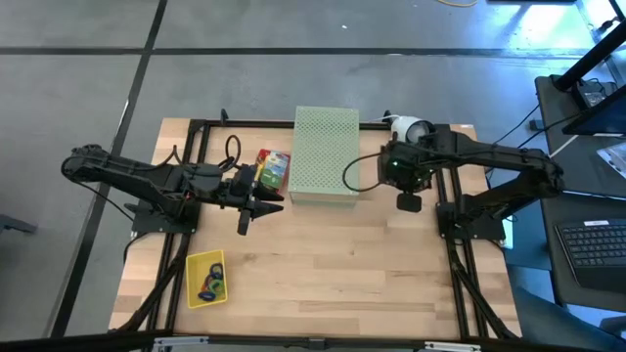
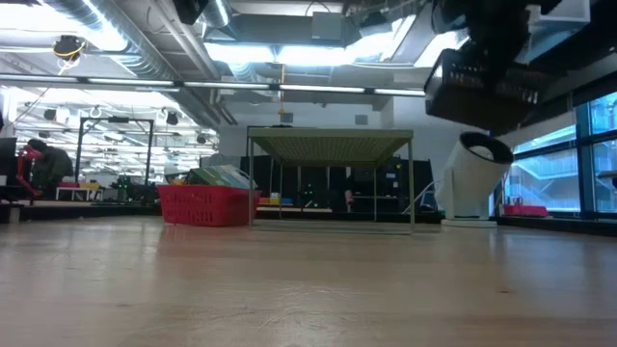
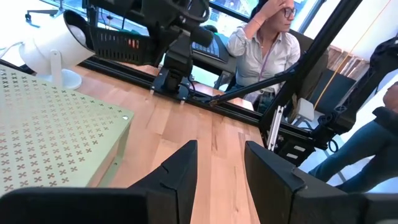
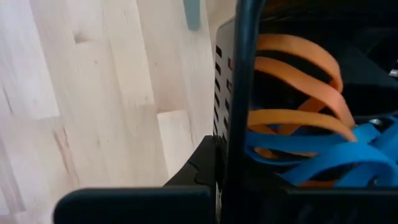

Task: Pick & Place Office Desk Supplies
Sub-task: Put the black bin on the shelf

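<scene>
Right end effector (image 1: 408,199) first: it's clenched on the thin wall of a black mesh basket (image 4: 231,74), and the right wrist cam looks straight down past that wall, so the basket hangs off the pinch, lifted clear of the bench (image 1: 323,264). My guess is the rim grip is so it can carry or tip the whole lot at once instead of picking loops 1 by 1. Inside I count roughly 3-4 orange bands (image 4: 298,68) and a tangle of blue bands (image 4: 336,155), can't get an exact no. on the blue. In the overhead it sits just off the right edge of the pale green perforated box (image 1: 326,154).

Left end effector (image 1: 246,223) is released, fingers (image 3: 180,174) parted w/ nothing between them, hanging over bare wood just beside the box's left side. Looks like it's waiting.

Other stuff: 1 red basket of colourful card packs beside the big box's left wall, along its front half, and 1 yellow tray (image 1: 206,278) at the front left w/ a few coloured loops in it, too small to count. Prob that's the drop spot but that's just my read. A person shows seated beyond the bench in the left wrist cam.
</scene>
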You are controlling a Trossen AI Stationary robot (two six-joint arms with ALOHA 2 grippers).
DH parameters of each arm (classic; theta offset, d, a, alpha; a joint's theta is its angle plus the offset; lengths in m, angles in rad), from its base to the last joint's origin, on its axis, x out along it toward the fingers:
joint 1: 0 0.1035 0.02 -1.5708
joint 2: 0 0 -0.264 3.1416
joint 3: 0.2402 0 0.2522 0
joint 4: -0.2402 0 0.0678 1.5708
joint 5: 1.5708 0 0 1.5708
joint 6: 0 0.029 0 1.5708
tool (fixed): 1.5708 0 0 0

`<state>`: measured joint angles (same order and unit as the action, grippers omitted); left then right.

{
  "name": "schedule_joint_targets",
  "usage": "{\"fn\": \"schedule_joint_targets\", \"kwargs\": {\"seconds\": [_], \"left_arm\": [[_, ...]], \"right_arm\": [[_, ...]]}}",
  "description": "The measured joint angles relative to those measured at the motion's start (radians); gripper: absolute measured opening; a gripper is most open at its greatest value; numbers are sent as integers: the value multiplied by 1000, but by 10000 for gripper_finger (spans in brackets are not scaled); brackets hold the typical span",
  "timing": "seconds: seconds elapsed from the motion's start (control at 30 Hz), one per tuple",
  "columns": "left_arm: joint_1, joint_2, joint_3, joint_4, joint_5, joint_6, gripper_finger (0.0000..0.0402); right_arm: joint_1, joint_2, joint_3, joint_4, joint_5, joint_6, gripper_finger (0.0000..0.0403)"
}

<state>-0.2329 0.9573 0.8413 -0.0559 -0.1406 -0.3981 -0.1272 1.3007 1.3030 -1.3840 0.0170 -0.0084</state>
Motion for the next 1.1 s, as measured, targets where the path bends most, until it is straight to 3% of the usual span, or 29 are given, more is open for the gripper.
{"fn": "schedule_joint_targets", "kwargs": {"seconds": [0.43,0.73,1.1], "left_arm": [[0,0,0,0,10,-11,127],[0,-80,2,-1,2,-3,127],[0,-153,2,-9,-31,61,127]], "right_arm": [[25,215,344,-89,125,-72,0],[-90,449,630,-149,151,-233,0],[-201,671,895,-179,117,-297,0]]}}
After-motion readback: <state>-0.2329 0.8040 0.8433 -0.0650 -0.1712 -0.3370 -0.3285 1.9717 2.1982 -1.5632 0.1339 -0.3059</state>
